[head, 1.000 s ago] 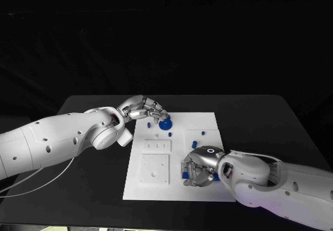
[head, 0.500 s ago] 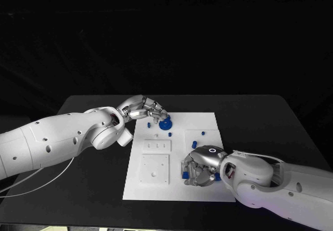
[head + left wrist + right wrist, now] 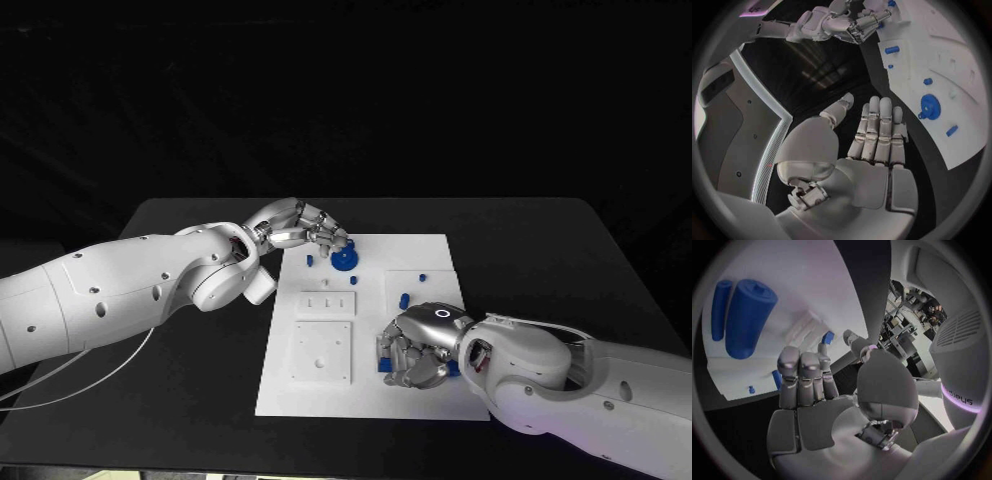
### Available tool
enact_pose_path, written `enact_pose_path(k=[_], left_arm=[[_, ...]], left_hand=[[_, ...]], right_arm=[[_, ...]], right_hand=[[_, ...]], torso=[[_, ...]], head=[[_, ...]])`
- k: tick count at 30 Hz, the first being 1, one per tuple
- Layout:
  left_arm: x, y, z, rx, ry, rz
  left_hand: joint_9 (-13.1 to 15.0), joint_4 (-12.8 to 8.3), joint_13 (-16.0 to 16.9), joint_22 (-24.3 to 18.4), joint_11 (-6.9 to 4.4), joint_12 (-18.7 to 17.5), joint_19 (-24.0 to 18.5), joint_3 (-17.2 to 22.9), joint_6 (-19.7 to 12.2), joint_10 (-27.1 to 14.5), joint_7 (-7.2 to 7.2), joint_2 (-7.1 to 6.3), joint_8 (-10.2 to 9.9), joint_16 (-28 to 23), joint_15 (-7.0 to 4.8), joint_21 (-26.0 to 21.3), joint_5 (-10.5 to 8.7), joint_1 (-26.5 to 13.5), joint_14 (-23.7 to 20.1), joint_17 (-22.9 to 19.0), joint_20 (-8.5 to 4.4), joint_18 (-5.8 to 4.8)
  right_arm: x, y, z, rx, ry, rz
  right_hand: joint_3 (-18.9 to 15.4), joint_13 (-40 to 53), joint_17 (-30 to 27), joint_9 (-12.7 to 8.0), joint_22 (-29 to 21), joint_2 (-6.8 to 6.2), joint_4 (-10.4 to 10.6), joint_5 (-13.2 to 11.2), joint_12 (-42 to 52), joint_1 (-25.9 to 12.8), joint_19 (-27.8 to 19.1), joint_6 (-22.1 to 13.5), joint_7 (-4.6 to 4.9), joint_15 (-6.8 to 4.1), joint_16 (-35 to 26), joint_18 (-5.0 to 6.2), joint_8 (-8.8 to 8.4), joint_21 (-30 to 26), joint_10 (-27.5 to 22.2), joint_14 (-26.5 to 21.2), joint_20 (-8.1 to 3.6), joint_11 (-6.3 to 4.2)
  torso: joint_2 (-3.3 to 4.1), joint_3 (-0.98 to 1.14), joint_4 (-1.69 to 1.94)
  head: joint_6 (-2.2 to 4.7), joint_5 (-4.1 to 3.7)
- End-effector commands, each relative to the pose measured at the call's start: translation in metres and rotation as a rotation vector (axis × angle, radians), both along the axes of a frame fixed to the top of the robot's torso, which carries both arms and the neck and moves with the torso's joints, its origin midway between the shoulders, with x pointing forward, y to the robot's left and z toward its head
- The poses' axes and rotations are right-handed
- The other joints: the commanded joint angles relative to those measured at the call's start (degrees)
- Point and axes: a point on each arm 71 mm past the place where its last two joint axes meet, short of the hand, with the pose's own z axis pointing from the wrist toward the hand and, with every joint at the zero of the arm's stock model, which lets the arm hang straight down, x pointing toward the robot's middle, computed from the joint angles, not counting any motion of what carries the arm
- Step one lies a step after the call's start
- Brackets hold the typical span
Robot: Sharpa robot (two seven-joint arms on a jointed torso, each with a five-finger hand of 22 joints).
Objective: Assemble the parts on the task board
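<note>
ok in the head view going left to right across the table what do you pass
left hand → round blue part → small blue part near the board's middle → right hand, all over or beside the white task board.

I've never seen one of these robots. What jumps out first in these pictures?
Two silver hands over a white task board on a black table. The left hand hovers at the board's far left corner beside a round blue part. The right hand hangs fingers-down over blue parts at the board's near right.
</note>
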Motion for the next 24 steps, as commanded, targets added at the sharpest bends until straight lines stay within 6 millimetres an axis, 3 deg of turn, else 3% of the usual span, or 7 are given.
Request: enact_pose_path(k=[1,24], left_arm=[[-0.0004,-0.0010,0.0007,-0.010,0.002,-0.005],[-0.0002,-0.0002,0.0008,-0.010,0.002,-0.001]], left_hand=[[-0.06,0.11,-0.09,0.65,0.07,-0.09,0.23,0.11,-0.36,-0.49,0.06,0.18,-0.27,0.21,0.04,0.09,0.05,0.21,0.28,-0.07,0.01,-0.43],[-0.05,0.07,-0.13,0.66,0.09,-0.06,0.22,0.13,-0.39,-0.52,0.08,0.18,-0.29,0.24,0.06,0.07,0.05,0.31,0.26,-0.14,0.02,-0.43]], right_arm=[[-0.0054,0.0033,-0.0032,-0.004,0.042,0.036],[-0.0048,0.0020,-0.0039,0.001,0.051,0.035]], right_hand=[[0.05,-0.07,0.07,0.04,0.68,0.05,-0.36,-0.24,0.26,0.51,-0.02,0.56,-0.01,-0.34,-0.25,5.51,0.40,-0.21,0.01,0.03,-0.27,-0.37],[0.17,-0.11,0.07,0.06,0.70,0.11,-0.69,-0.23,0.25,0.89,-0.02,0.77,-0.07,-0.40,-0.27,5.51,0.52,-0.21,0.06,0.04,-0.21,-0.43]], torso=[[0.01,0.02,-0.01],[0.03,0.05,0.00]], head=[[-0.03,0.00],[-0.03,-0.02]])
